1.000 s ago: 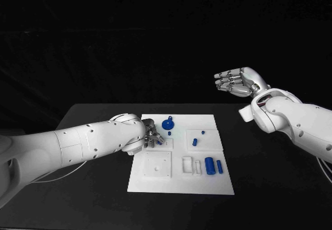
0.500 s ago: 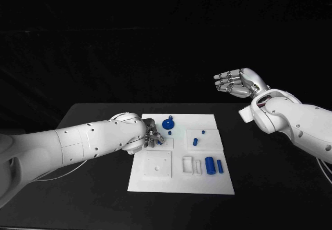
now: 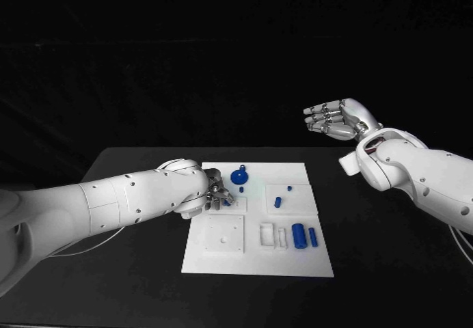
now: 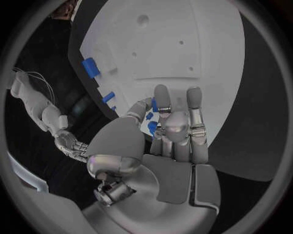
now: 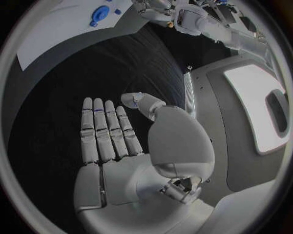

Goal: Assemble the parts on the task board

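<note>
Nearest, toward the front edge of the task board [image 3: 258,263] on the counter [image 3: 128,287], two blue cylinders [image 3: 305,237] lie beside two empty recesses. Midway along its left edge, the left hand [image 3: 215,197] pinches a small blue part [image 4: 153,127] in its fingers; seating it likely comes next. Farthest, above the counter's back right corner, the right hand [image 3: 335,117] hangs empty, fingers loosely apart.

- Head view: camera set high, looking down and forward at the black table [image 3: 128,273]; whole task board [image 3: 258,263] in frame, at middle distance.
- Left wrist view: fisheye close behind the left hand [image 4: 174,134], facing the board's surface from very near.
- Right wrist view: fisheye behind the right hand [image 5: 122,141], held well above the table, facing mostly sideways.
- Shared: all three take in the task board; the right wrist view catches one corner of it, with a round blue part [image 5: 99,12].
</note>
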`<control>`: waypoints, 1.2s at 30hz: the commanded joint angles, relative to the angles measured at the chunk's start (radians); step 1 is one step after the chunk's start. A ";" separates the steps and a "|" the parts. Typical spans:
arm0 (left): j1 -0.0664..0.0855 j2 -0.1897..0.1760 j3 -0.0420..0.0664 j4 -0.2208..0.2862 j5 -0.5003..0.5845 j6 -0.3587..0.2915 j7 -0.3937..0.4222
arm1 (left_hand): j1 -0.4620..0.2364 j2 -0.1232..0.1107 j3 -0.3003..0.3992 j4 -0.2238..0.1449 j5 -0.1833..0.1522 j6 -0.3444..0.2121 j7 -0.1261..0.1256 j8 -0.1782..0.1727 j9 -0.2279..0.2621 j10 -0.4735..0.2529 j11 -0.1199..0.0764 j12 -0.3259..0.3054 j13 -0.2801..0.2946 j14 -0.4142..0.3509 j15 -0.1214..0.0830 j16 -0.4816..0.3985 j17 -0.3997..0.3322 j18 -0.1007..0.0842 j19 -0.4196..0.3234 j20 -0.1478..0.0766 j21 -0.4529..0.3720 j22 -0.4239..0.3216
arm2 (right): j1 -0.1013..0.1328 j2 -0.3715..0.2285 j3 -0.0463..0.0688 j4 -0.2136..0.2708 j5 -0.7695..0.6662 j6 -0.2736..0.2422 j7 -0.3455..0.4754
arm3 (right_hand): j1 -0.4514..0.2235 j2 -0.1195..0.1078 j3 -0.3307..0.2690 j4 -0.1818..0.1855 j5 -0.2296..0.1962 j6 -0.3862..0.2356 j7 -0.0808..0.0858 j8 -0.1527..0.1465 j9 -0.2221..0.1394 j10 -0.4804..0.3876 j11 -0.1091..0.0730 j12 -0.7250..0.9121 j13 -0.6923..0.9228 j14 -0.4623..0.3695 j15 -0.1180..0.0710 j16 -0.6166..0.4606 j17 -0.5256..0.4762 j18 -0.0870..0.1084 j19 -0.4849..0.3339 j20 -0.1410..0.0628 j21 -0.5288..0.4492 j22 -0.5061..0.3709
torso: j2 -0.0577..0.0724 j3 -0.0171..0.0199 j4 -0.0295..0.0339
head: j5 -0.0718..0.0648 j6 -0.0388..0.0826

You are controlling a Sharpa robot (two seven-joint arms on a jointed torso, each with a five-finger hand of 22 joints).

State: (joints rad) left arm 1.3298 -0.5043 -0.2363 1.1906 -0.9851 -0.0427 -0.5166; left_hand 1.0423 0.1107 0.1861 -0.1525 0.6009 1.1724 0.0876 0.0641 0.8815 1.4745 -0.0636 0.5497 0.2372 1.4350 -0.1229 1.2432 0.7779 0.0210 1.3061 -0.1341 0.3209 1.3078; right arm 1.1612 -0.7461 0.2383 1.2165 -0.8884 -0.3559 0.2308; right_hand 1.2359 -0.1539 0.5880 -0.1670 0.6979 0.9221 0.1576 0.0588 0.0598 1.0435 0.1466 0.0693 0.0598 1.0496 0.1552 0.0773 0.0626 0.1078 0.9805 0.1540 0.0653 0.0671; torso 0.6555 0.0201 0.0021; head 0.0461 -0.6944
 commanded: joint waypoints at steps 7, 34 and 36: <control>0.003 0.014 -0.003 -0.018 -0.002 0.092 -0.028 | 0.023 0.015 0.017 -0.035 0.001 0.242 -0.138 0.004 0.013 0.042 -0.015 0.013 0.005 -0.002 -0.005 0.014 0.018 -0.009 0.010 -0.003 -0.008 0.018 | -0.002 0.007 0.000 -0.005 -0.004 0.020 0.007 | -0.011 0.002 0.003 -0.002 0.001 -0.007 0.004 -0.001 -0.001 -0.007 0.004 -0.002 -0.001 -0.008 -0.001 -0.003 -0.001 0.009 -0.005 0.001 0.002 -0.002 | 0.001 0.0003 0.0006 | -0.003 -0.001; 0.028 0.046 -0.002 -0.055 -0.001 0.176 -0.046 | 0.018 0.026 0.013 -0.042 -0.011 0.241 -0.139 0.003 0.031 0.042 -0.015 0.018 0.008 -0.002 -0.005 0.020 0.029 -0.013 0.010 -0.005 -0.009 0.018 | -0.007 0.018 0.000 -0.016 -0.005 0.029 0.005 | -0.010 0.005 0.003 -0.006 0.004 -0.011 0.004 -0.001 -0.001 -0.010 0.005 -0.002 -0.001 -0.012 0.001 -0.004 -0.001 0.010 -0.009 0.003 0.002 -0.002 | -0.001 0.0005 0.0014 | -0.006 -0.004; 0.029 0.051 -0.002 -0.061 -0.001 0.182 -0.048 | 0.017 0.029 0.011 -0.038 -0.024 0.241 -0.139 0.003 0.033 0.042 -0.015 0.018 0.008 -0.002 -0.005 0.020 0.030 -0.013 0.010 -0.005 -0.010 0.018 | -0.007 0.018 0.000 -0.016 -0.005 0.029 0.004 | -0.010 0.005 0.003 -0.006 0.004 -0.011 0.004 -0.001 -0.001 -0.010 0.005 -0.002 -0.001 -0.012 0.001 -0.004 -0.001 0.010 -0.009 0.003 0.002 -0.002 | -0.001 0.0012 0.0018 | -0.006 -0.004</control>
State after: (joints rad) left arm 1.3581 -0.4577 -0.2372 1.1330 -0.9859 0.0951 -0.5519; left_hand 1.0423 0.1107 0.1724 -0.1665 0.5812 1.1724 0.0876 0.0649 0.9121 1.4745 -0.0635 0.5613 0.2441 1.4327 -0.1241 1.2616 0.8068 0.0155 1.3097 -0.1377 0.3171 1.3074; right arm 1.1547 -0.7289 0.2381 1.2000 -0.8884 -0.3419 0.2297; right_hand 1.2320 -0.1500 0.5908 -0.1697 0.6972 0.9186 0.1610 0.0588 0.0599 1.0400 0.1501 0.0693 0.0599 1.0463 0.1586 0.0773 0.0627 0.1077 0.9770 0.1575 0.0653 0.0671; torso 0.6549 0.0209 0.0034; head 0.0403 -0.6982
